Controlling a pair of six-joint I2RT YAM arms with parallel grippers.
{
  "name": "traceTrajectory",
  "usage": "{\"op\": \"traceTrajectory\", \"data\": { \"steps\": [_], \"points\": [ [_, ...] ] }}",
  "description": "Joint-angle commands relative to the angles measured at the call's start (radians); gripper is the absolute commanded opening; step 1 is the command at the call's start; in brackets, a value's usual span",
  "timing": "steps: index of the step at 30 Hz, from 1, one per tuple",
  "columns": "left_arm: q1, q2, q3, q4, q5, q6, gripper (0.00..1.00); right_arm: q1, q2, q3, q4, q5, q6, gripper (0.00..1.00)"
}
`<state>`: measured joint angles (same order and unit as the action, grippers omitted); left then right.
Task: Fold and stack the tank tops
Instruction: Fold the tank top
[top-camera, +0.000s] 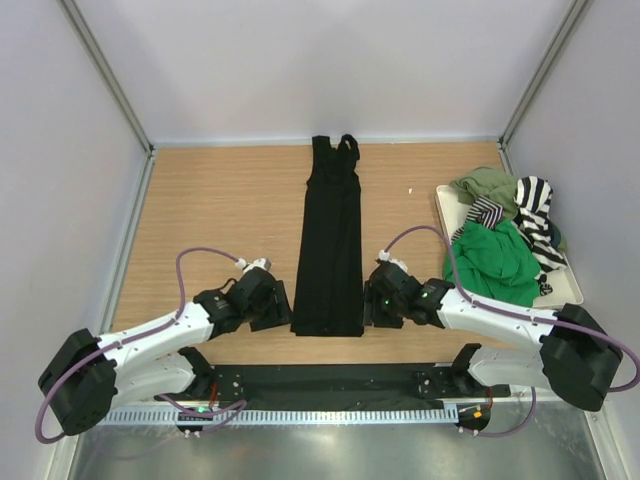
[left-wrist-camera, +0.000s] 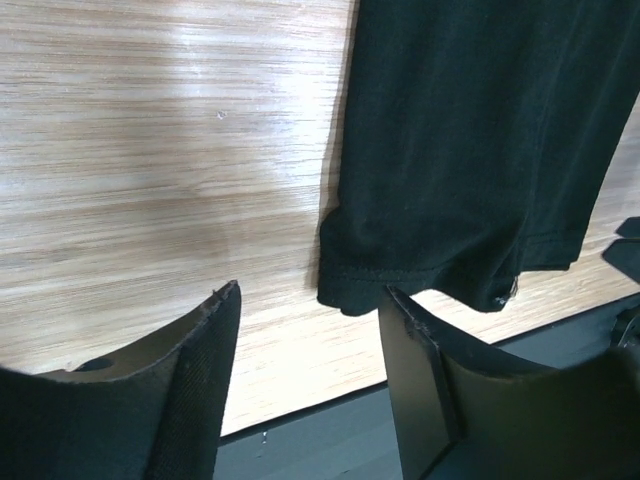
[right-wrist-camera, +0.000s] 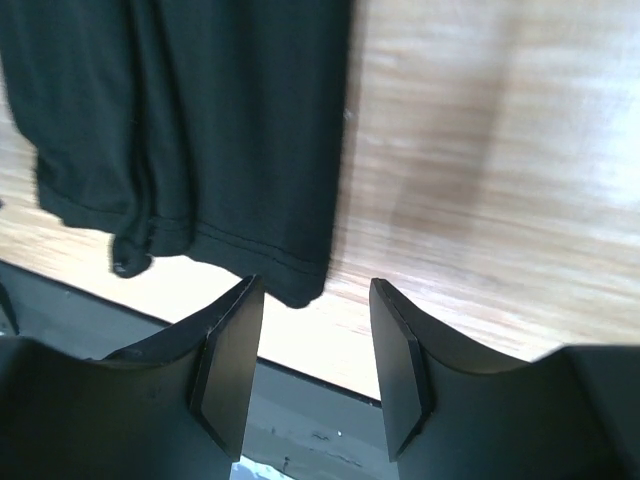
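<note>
Top external: we saw the black tank top (top-camera: 328, 250) running near-to-far, straps far | left claw (top-camera: 274, 308), right claw (top-camera: 376, 304) both spread, empty | wrist views showed only hem.

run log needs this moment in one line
black top folded flat | left gripper open at hem | right gripper open at hem

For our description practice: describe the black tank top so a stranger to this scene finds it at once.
Look at the wooden table. Down its middle lies the black tank top, a long narrow strip. Unlike the crumpled tops heaped in the tray on the right, it lies flat and alone.
</note>
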<state>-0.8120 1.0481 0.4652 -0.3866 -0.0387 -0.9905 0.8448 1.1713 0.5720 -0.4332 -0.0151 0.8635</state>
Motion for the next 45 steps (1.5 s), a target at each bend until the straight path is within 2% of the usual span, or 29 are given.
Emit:
{"op": "traceTrajectory", "data": {
  "steps": [1, 11, 14, 15, 16, 18, 25, 31, 34, 35, 36, 37, 38, 45],
  "points": [
    [-0.007, -0.016, -0.013, 0.012, 0.011, 0.007, 0.59, 0.051, -0.004, -0.035, 0.039, 0.078, 0.11, 0.53],
    [-0.023, 0.032, -0.046, 0.091, 0.036, -0.019, 0.58, 0.096, 0.128, -0.02, 0.112, 0.083, 0.114, 0.48],
    [-0.032, 0.049, -0.045, 0.11, 0.036, -0.028, 0.56, 0.108, 0.137, -0.026, 0.139, 0.084, 0.124, 0.41],
    [-0.038, 0.052, -0.043, 0.115, 0.036, -0.031, 0.55, 0.109, 0.134, -0.027, 0.137, 0.086, 0.127, 0.3],
    [-0.038, 0.062, -0.039, 0.117, 0.036, -0.031, 0.54, 0.111, 0.128, -0.029, 0.133, 0.089, 0.131, 0.25],
    [-0.041, 0.069, -0.033, 0.12, 0.036, -0.033, 0.51, 0.115, 0.097, -0.038, 0.123, 0.095, 0.138, 0.2],
    [-0.059, 0.096, -0.034, 0.132, 0.034, -0.056, 0.46, 0.117, 0.076, -0.052, 0.096, 0.093, 0.129, 0.17],
    [-0.107, 0.139, -0.03, 0.17, 0.031, -0.096, 0.46, 0.12, 0.074, -0.061, 0.103, 0.098, 0.127, 0.17],
    [-0.124, 0.168, -0.023, 0.173, 0.02, -0.105, 0.37, 0.122, 0.067, -0.063, 0.102, 0.098, 0.126, 0.13],
    [-0.124, 0.171, -0.023, 0.173, 0.017, -0.105, 0.28, 0.123, 0.064, -0.064, 0.102, 0.098, 0.124, 0.11],
    [-0.124, 0.174, -0.025, 0.172, 0.017, -0.106, 0.23, 0.122, 0.059, -0.066, 0.102, 0.095, 0.126, 0.05],
    [-0.125, 0.176, -0.023, 0.173, 0.02, -0.108, 0.17, 0.12, 0.054, -0.064, 0.099, 0.092, 0.124, 0.03],
    [-0.125, 0.173, -0.022, 0.173, 0.025, -0.109, 0.02, 0.123, 0.047, -0.064, 0.091, 0.087, 0.123, 0.01],
    [-0.197, 0.098, 0.021, 0.081, -0.009, -0.138, 0.0, 0.158, -0.036, -0.054, 0.021, 0.087, 0.121, 0.01]
  ]
}}
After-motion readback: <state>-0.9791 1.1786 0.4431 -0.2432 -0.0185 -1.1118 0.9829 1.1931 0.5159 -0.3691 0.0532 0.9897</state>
